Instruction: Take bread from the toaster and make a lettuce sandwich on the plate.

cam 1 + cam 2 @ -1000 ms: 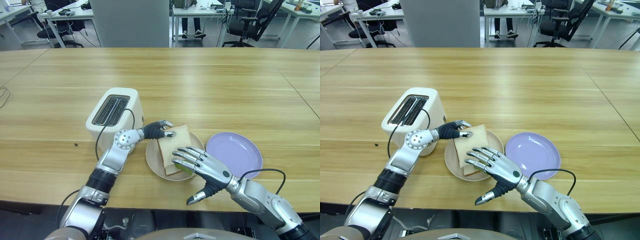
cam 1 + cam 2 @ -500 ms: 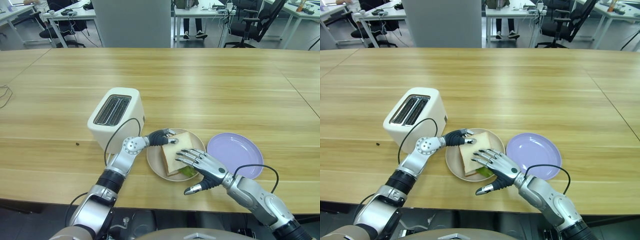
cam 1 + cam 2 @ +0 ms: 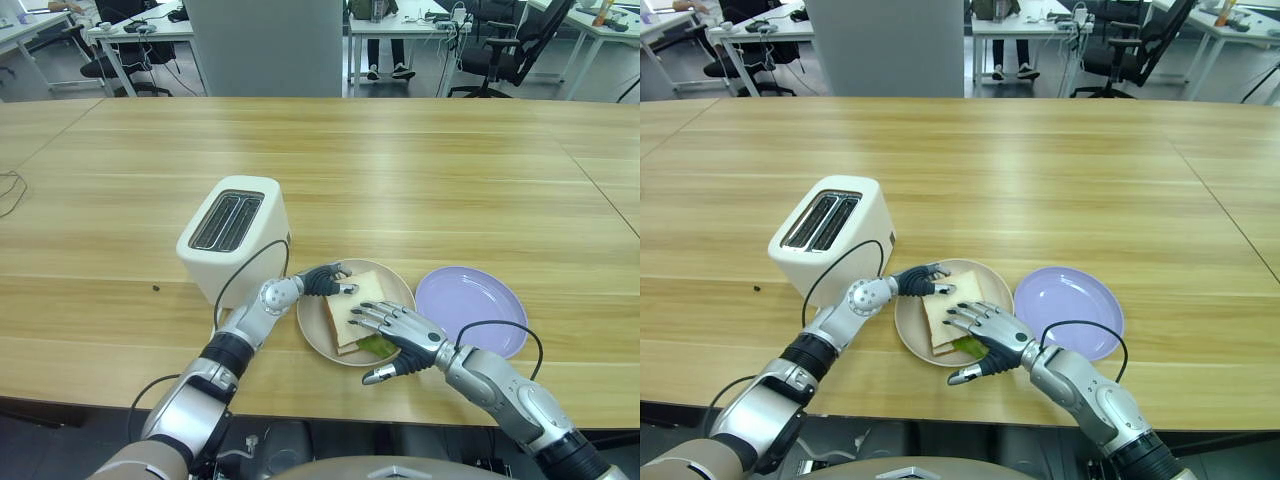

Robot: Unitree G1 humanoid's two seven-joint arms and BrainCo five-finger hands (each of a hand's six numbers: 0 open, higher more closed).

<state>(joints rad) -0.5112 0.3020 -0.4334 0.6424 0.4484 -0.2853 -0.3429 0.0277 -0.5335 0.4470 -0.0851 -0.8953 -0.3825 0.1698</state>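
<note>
A cream toaster point(image 3: 233, 234) with two empty slots stands left of centre. Right of it a beige plate point(image 3: 312, 333) carries a sandwich: a bread slice point(image 3: 357, 300) on top, green lettuce point(image 3: 375, 345) peeking from its near edge. My left hand point(image 3: 325, 279) rests at the sandwich's far left corner, fingers curled onto the bread. My right hand point(image 3: 398, 329) lies flat and open over the sandwich's near right side, covering part of it.
An empty purple plate point(image 3: 470, 309) sits just right of the beige one. A black cable point(image 3: 243, 277) loops beside my left forearm. Bare wooden table stretches behind; office desks and chairs point(image 3: 500, 45) stand beyond the far edge.
The top bread slice has come down from a tilt to lie flat on the lettuce. Both hands came lower onto the plate.
</note>
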